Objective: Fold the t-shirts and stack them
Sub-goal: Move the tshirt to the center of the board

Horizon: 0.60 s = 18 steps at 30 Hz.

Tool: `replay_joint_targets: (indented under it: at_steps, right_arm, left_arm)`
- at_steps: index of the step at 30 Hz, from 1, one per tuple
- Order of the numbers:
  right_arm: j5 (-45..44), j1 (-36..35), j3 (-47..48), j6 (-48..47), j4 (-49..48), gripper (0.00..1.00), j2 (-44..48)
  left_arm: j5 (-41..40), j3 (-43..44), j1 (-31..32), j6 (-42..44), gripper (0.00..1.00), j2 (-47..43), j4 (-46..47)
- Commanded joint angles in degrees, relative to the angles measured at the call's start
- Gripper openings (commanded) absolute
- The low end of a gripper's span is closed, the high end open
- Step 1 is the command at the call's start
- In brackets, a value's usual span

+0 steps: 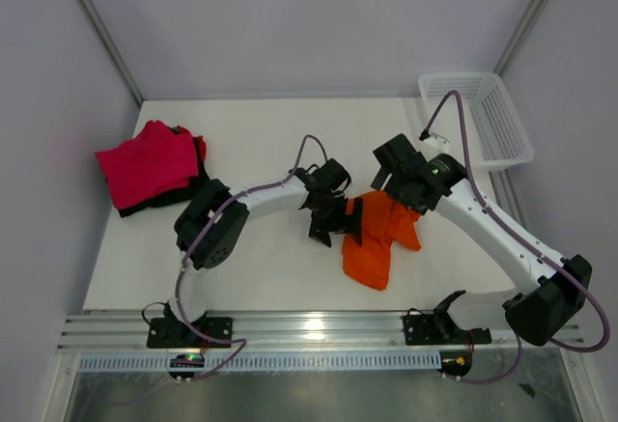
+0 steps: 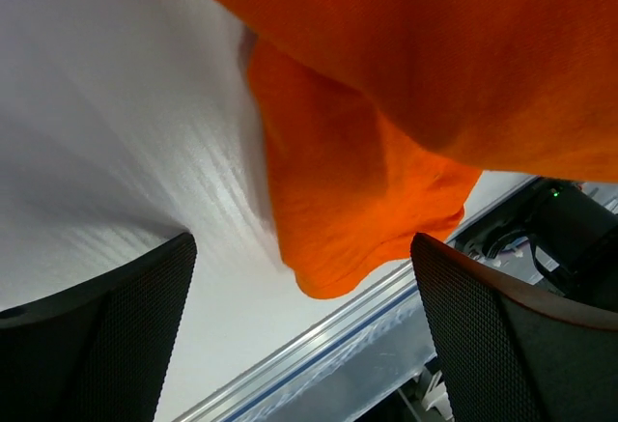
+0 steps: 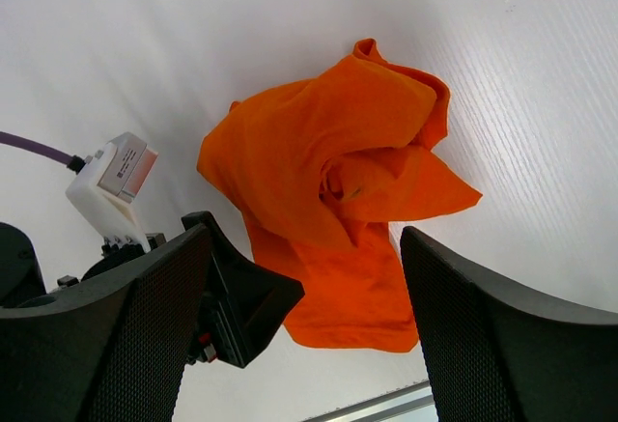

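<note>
Lying crumpled on table (image 1: 241, 277), orange t-shirt (image 1: 375, 243); left pincer (image 2: 301, 243), right pincer (image 3: 306, 234) both spread wide, empty.

Both arms bent inward. The left gripper (image 1: 336, 219), jaws spread, faced three o'clock; the right gripper (image 1: 398, 188), jaws spread, sat at its two o'clock.

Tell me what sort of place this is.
Probably a robotics lab test cell: a white table boxed in by plain grey panels, two robot arms bolted to an aluminium rail, and a white mesh basket in the corner.
</note>
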<state>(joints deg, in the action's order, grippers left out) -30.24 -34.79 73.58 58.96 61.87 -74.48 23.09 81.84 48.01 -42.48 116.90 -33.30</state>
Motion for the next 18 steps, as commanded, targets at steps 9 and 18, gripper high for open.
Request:
replay_joint_targets:
  at_steps: [9, 18]
  right_arm:
    - [-0.44, -0.11, -1.77, 3.35, 0.19, 0.83, 3.20]
    - [1.23, -0.20, -2.91, 3.36, -0.61, 0.83, 2.23]
  left_arm:
    - [0.81, 3.15, 1.12, 0.29, 0.27, 6.14, -0.18]
    - [-1.55, 5.25, 1.12, 2.31, 0.06, 5.01, -4.91]
